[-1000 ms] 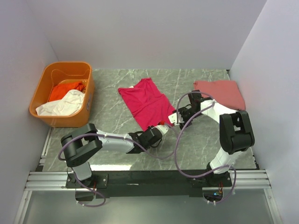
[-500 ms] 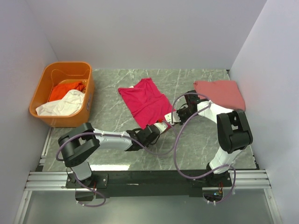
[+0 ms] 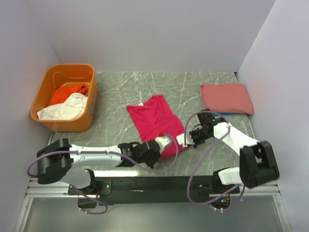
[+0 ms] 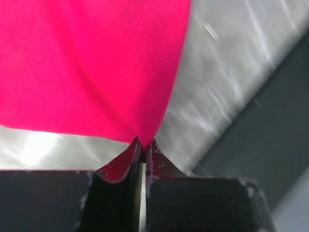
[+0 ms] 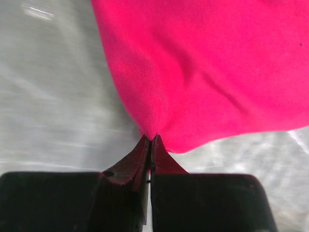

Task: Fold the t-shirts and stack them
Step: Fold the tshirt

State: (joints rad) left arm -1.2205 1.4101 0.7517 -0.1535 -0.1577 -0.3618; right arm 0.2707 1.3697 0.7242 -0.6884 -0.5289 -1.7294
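The crimson-pink t-shirt point(image 3: 157, 122) lies spread on the marble table point(image 3: 203, 84), near the front middle. My left gripper point(image 3: 162, 144) is shut on its near left corner; in the left wrist view the cloth point(image 4: 96, 63) is pinched at the left gripper's point(image 4: 143, 143) tips. My right gripper point(image 3: 186, 139) is shut on the near right corner, where the fabric point(image 5: 207, 72) runs into the right gripper's point(image 5: 151, 139) closed tips. A folded salmon-pink t-shirt point(image 3: 227, 97) lies at the back right.
An orange plastic tub point(image 3: 91, 104) stands at the back left, holding an orange shirt point(image 3: 67, 93) and a white shirt point(image 3: 65, 108). A thin blue edge point(image 3: 237, 114) shows under the salmon shirt. The dark front rail point(image 3: 154, 183) runs just in front of the grippers.
Both grippers have closed on the crimson shirt's near corners and drawn back toward the near edge. The shirt has slid nearer and slightly right.
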